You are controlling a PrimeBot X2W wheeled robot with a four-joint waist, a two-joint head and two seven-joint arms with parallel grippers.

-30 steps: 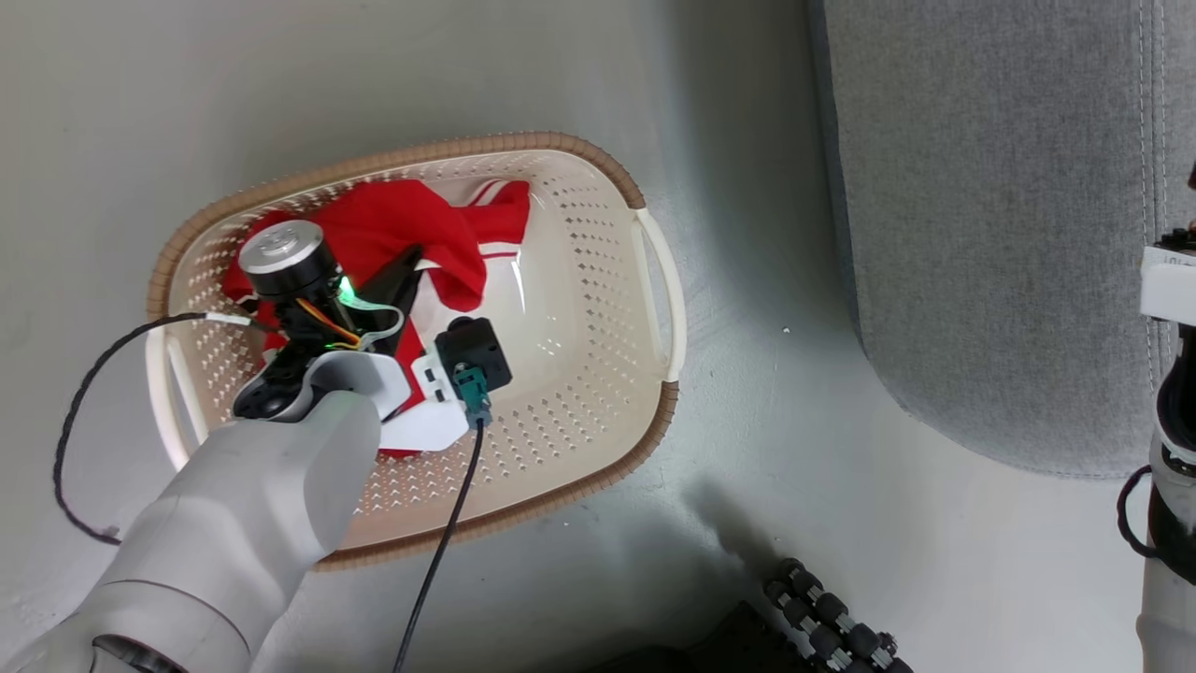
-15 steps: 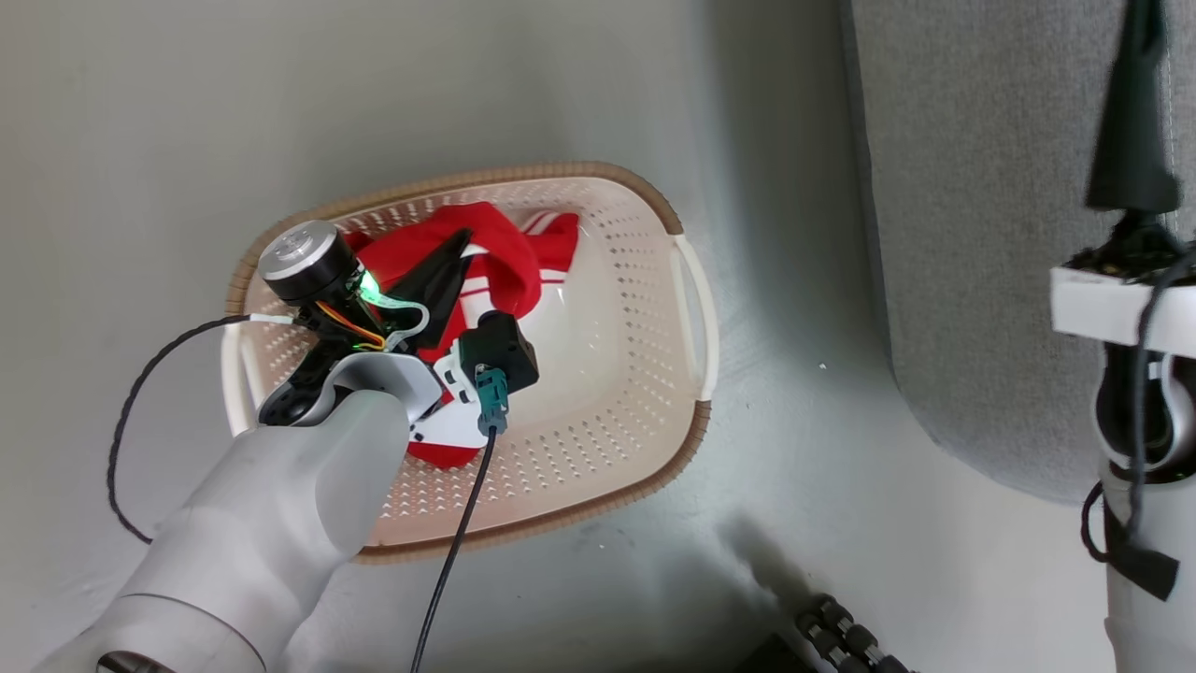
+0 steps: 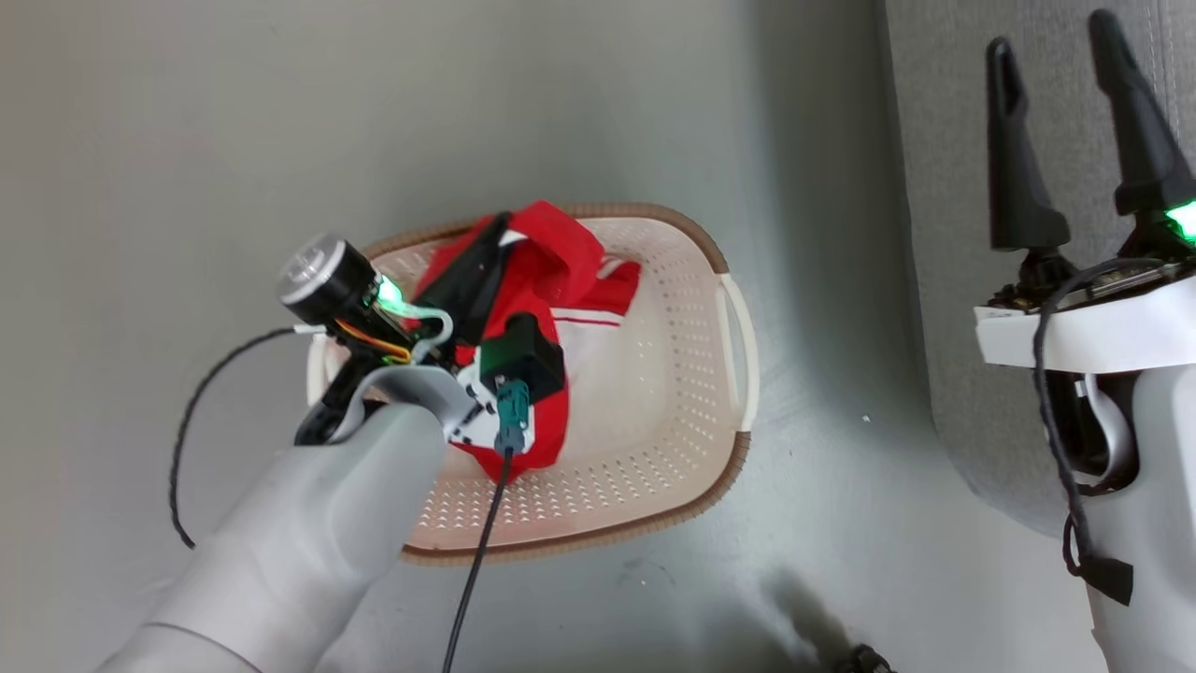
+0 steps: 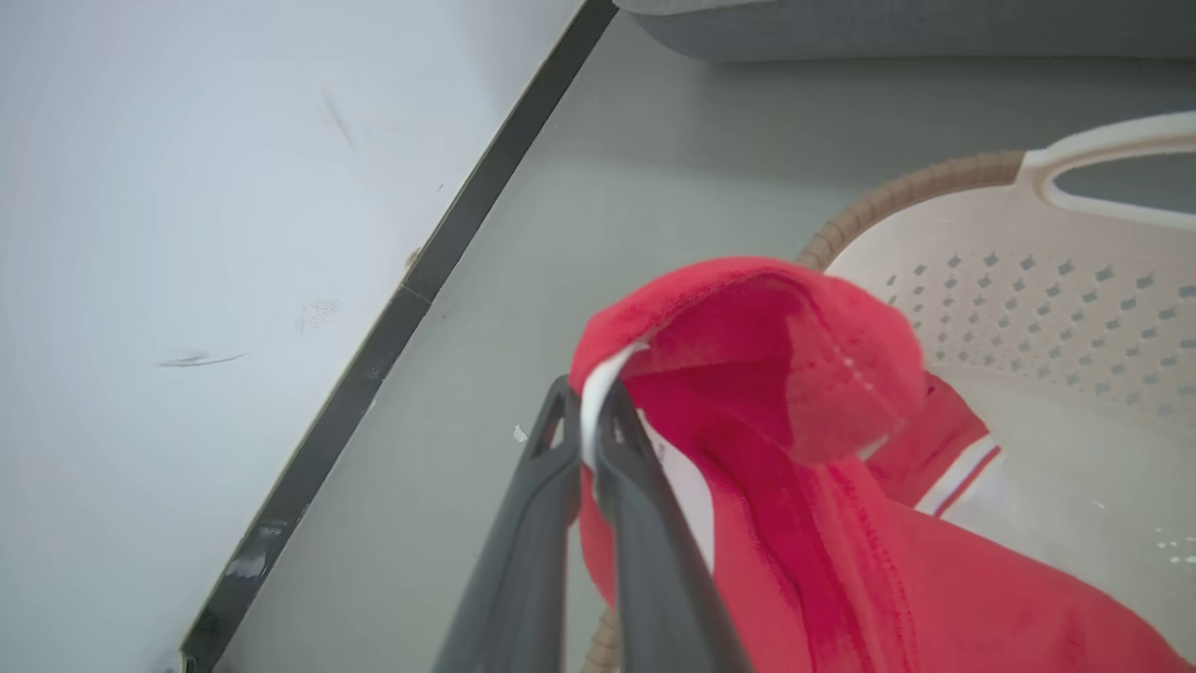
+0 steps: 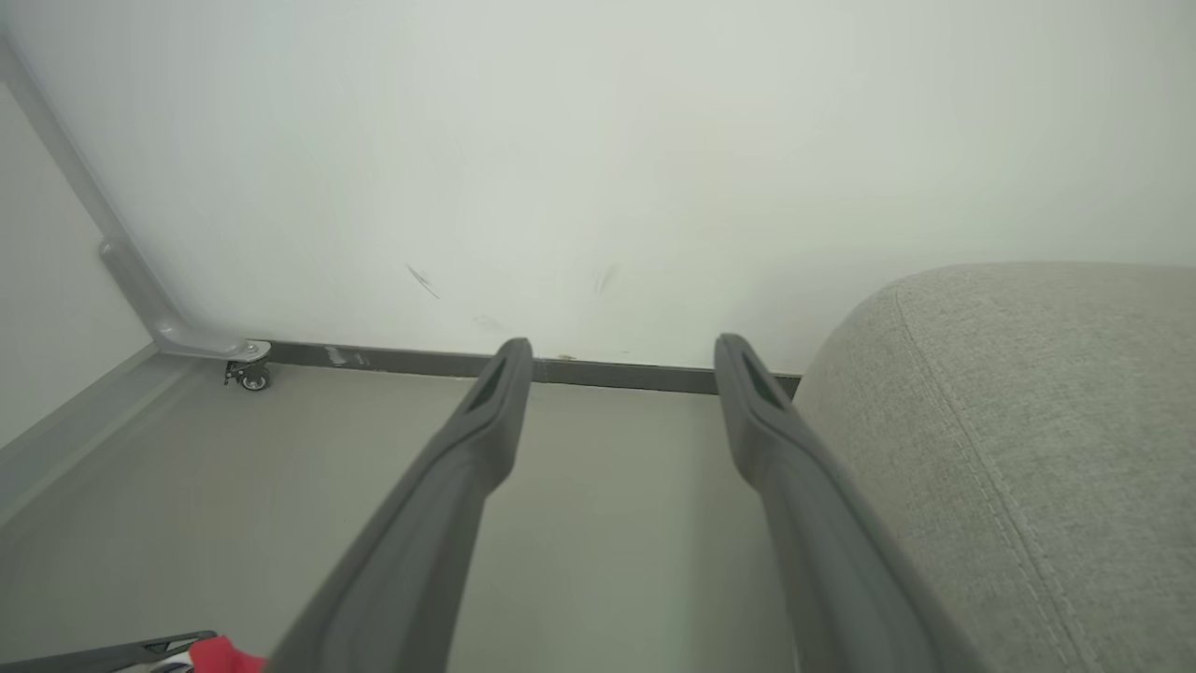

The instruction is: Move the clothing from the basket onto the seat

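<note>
Sofa fabric of the seat [image 3: 953, 140] runs down the three o'clock side of the head view, with bare floor [image 3: 280, 140] between it and the basket [image 3: 645, 439], which stands near the middle. The clothing [image 3: 551, 271] is a bunch of red garments with white trim, gathered toward the basket's ten o'clock half. One fold is raised over the brown rim at eleven o'clock and the rest trails down inside. The left pincer [image 4: 590, 421] is closed tight on a white-edged fold of that red cloth, as the left wrist view shows plainly. The right pincer [image 3: 1051, 33] stands at two o'clock over the seat's edge, fingers spread wide and holding nothing. The step in hand appears to be the pick-up: a garment is gripped but not yet clear of the basket. The next move probably calls for raising the left arm until the hanging cloth clears the rim, then carrying it toward three o'clock and over the seat before letting go. Because the garments lie tangled together, a second piece may well ride up with the first or snag on the rim.
</note>
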